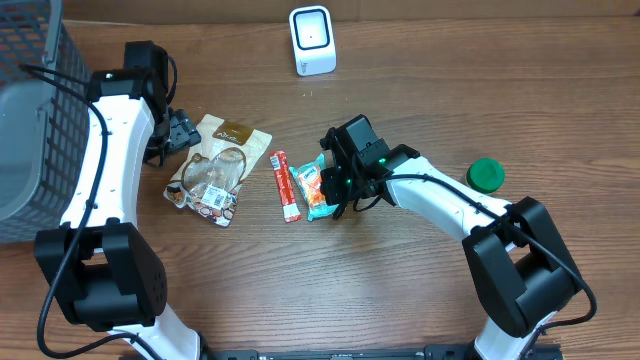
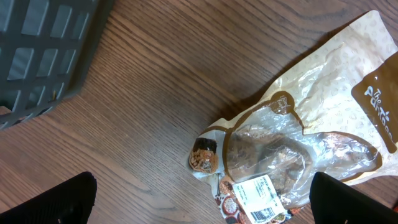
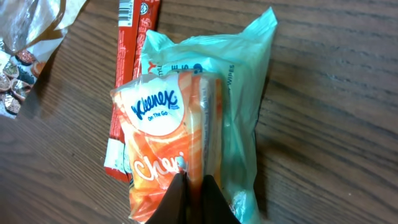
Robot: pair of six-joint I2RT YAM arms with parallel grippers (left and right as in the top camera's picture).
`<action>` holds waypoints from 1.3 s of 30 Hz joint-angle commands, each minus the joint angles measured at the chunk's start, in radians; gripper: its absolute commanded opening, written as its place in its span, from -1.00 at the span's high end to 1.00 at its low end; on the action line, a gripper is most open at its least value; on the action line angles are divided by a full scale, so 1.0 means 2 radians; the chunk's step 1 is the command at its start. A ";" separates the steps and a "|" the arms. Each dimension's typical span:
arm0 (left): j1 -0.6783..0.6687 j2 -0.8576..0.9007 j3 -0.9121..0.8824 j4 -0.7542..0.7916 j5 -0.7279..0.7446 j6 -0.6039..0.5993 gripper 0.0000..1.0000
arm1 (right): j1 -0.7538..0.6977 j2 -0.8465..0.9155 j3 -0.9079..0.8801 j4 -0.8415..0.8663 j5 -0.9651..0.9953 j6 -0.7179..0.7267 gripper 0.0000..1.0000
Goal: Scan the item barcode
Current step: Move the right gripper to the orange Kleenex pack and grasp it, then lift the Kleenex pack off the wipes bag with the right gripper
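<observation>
My right pincer is closed, its two fingertips brought together on the lower end of the orange Kleenex tissue pack, right along a raised fold in the wrapper; whether any film is caught between them I cannot tell. The pack lies on top of a teal wipes packet, with a red stick sachet a small gap away on its left. The white barcode scanner stands at the far edge of the table, well apart from the pack. My left pincer has its fingers spread wide, hanging over a clear-windowed snack bag and touching nothing, with the grey mesh basket nearby. A green lid sits beside my right arm
</observation>
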 commanded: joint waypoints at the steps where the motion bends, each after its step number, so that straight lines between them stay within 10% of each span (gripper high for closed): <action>1: -0.001 -0.004 0.009 0.001 -0.005 0.000 -0.99 | 0.000 0.001 -0.003 -0.001 -0.046 0.000 0.93; 39: -0.002 -0.004 0.009 0.001 -0.005 0.000 -0.99 | -0.179 -0.081 0.001 -0.089 -0.640 -0.045 0.92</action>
